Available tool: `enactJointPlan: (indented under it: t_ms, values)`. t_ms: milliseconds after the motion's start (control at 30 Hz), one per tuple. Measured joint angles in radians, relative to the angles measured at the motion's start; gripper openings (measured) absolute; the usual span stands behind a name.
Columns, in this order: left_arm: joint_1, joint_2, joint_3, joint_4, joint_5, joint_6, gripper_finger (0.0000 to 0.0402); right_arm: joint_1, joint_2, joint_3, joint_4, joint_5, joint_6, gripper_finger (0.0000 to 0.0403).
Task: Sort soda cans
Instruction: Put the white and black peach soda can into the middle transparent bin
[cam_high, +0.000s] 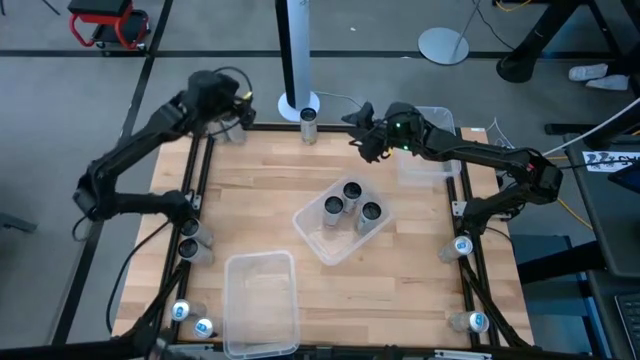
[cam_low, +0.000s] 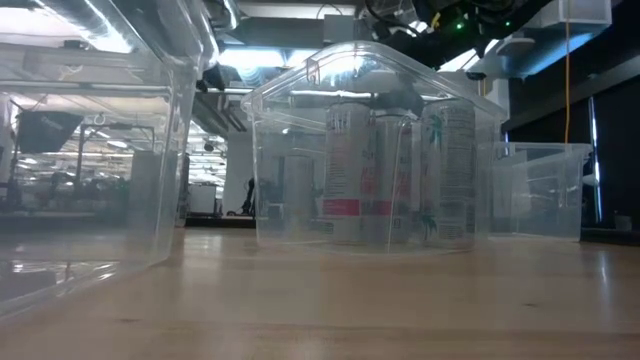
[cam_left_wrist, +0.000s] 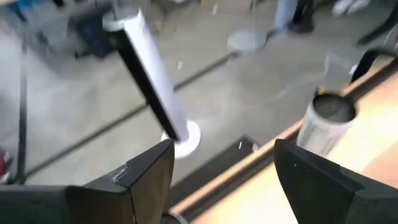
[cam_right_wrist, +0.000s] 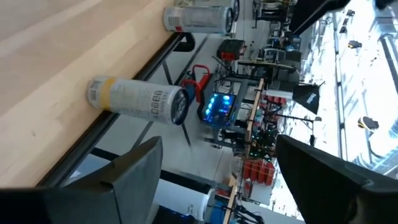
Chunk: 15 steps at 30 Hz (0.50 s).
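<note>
Both sets of jaws are spread wide with nothing between them. The left gripper (cam_high: 237, 112) sits in the upper left of the high view, by the table's far corner; its own wrist view looks past its fingers (cam_left_wrist: 146, 177) at a dark-topped can (cam_left_wrist: 326, 123) standing on the table edge, with a white pole (cam_left_wrist: 149, 81) on the floor behind. The right gripper (cam_high: 362, 132) hangs in the upper middle of the high view, and between its fingers (cam_right_wrist: 134, 171) you can see a can with a yellow band (cam_right_wrist: 137, 99) and what looks like a barcode on its side, plus another can (cam_right_wrist: 199, 18) further along the edge.

Labels: the low view shows red and teal print on the three cans in the bin (cam_low: 395, 170), but I can't read any of it.

Those three dark-topped cans (cam_high: 350, 205) stand in a clear bin (cam_high: 312, 235) mid-frame. An empty bin (cam_high: 260, 300) sits lower left, and a third bin (cam_high: 430, 160) is under the right arm. More cans ring the table: one by the pole base (cam_high: 308, 124), two on the left edge (cam_high: 190, 240), pale-topped ones at lower left (cam_high: 192, 318) and along the right edge (cam_high: 462, 246).
</note>
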Motion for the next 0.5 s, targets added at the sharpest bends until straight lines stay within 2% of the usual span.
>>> enactJointPlan:
  t_ms: [200,500]
  values:
    - [0.087,0.152,0.104,-0.148,-0.003,-0.003,0.0265,0.0,0.0,0.0,-0.074,0.0,0.0,0.0312]
    - [0.161,0.261,0.115,-0.297,-0.002,0.001,0.0265,0.0,0.0,0.0,-0.148,0.0,-0.001,0.0312]
